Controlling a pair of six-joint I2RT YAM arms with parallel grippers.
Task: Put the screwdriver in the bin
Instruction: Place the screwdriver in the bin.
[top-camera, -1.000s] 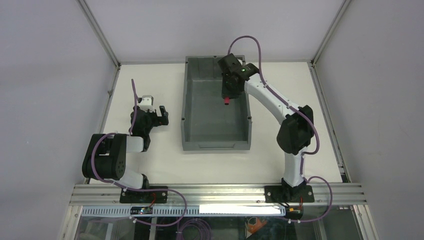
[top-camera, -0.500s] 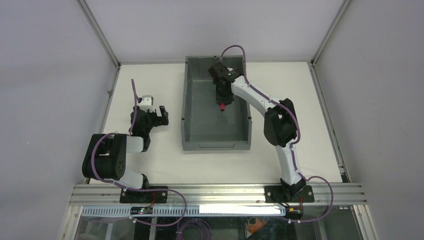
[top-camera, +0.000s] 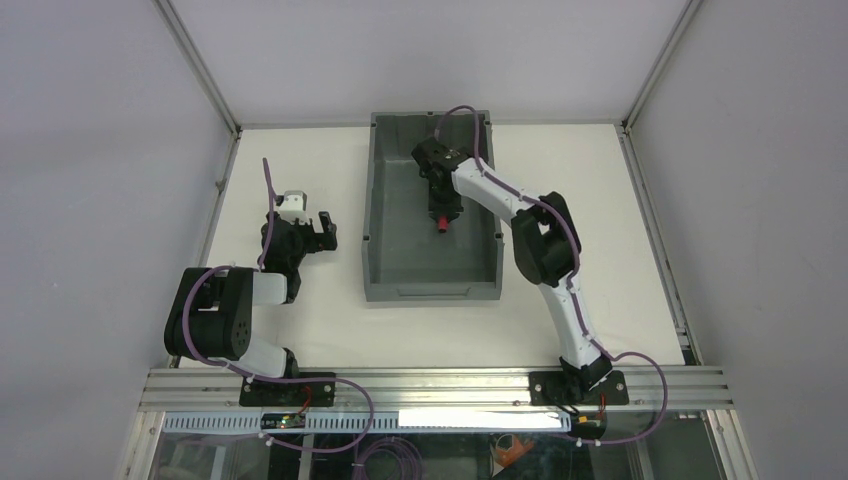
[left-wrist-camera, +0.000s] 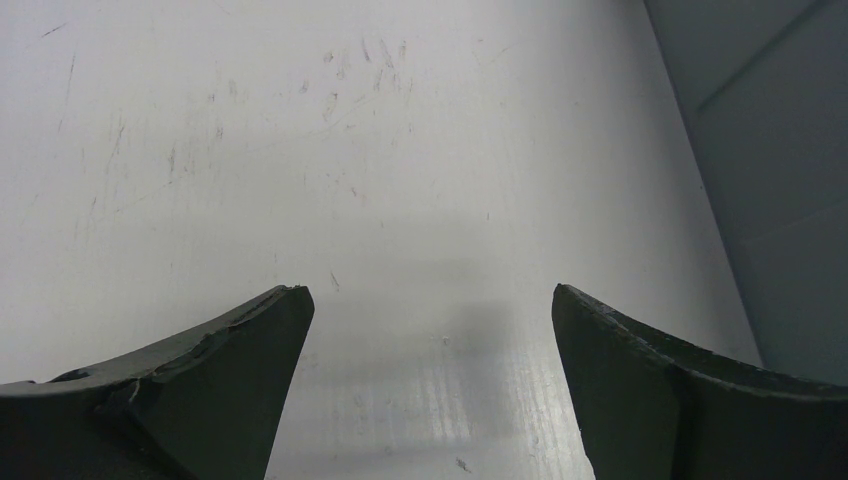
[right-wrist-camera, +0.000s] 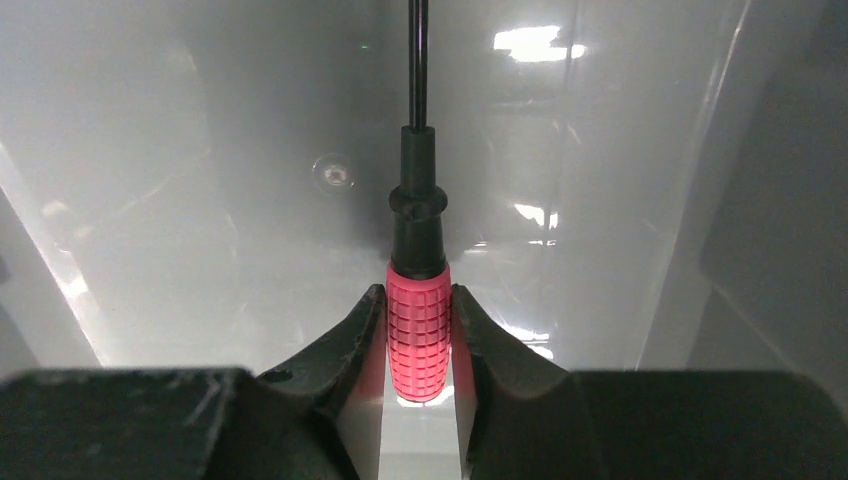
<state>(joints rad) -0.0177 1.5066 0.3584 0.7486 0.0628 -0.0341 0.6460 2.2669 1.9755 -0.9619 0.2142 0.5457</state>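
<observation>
The dark grey bin (top-camera: 372, 262) stands at the table's back middle. My right gripper (top-camera: 440, 214) reaches into it from above and is shut on the screwdriver (top-camera: 439, 222), whose red handle shows just below the fingers. In the right wrist view both fingers clamp the red gridded handle (right-wrist-camera: 418, 340), the black collar and thin shaft point away over the bin's glossy grey floor (right-wrist-camera: 200, 220). My left gripper (top-camera: 322, 226) is open and empty over the white table left of the bin; its wrist view shows the gripper (left-wrist-camera: 430, 300) with only bare table between the fingers.
The bin's right wall (right-wrist-camera: 760, 180) rises close beside the right gripper. White enclosure walls and aluminium frame rails (top-camera: 200, 70) bound the table on three sides. The left wrist view shows the bin's grey side wall (left-wrist-camera: 770, 150) at the right.
My right arm has swung leftward and lower into the bin, carrying the screwdriver from the back right of the bin towards its middle. The left arm has not moved.
</observation>
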